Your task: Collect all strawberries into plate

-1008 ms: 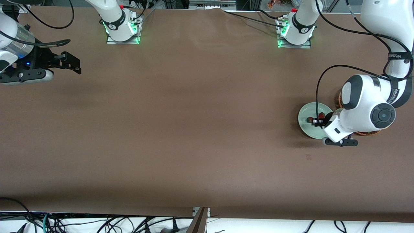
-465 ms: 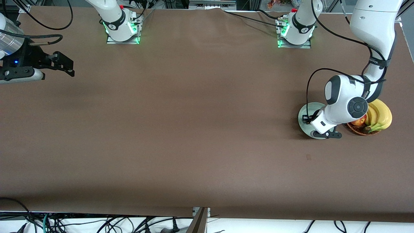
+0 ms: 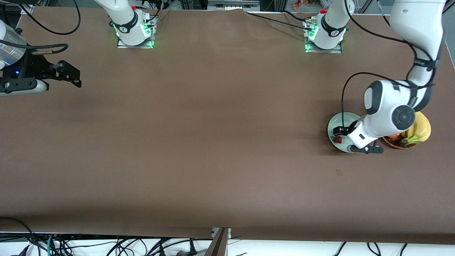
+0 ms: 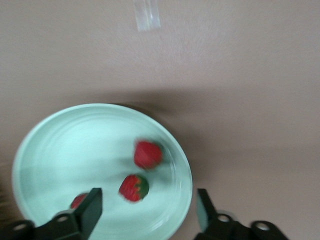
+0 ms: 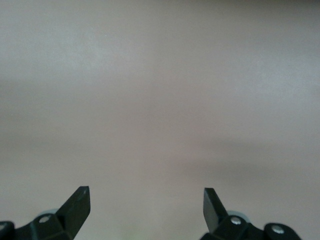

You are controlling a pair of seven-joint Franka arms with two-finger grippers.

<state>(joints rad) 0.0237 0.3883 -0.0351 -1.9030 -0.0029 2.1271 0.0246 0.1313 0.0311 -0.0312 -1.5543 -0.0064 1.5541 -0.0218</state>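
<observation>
The pale mint-green plate (image 3: pixel 336 121) lies near the left arm's end of the table, beside the basket. In the left wrist view the plate (image 4: pixel 50 127) holds three strawberries: one (image 4: pixel 148 154), a second (image 4: pixel 133 188), and a third (image 4: pixel 77 201) partly hidden by a finger. The front view shows only one strawberry (image 3: pixel 338 139); the left arm hides the others. My left gripper (image 3: pixel 338 132) hangs open and empty over the plate; in its own view (image 4: pixel 148 207) the jaws stand wide apart. My right gripper (image 3: pixel 67 73) is open and empty (image 5: pixel 145 200) over bare table at the right arm's end.
A brown wicker basket (image 3: pixel 400 144) with bananas (image 3: pixel 419 129) stands beside the plate, toward the left arm's end, largely covered by the left arm. The brown cloth covers the whole table.
The left arm stayed over the plate and came down a little. A strawberry now shows on the plate's near part. The right gripper drifted slightly toward its end of the table.
</observation>
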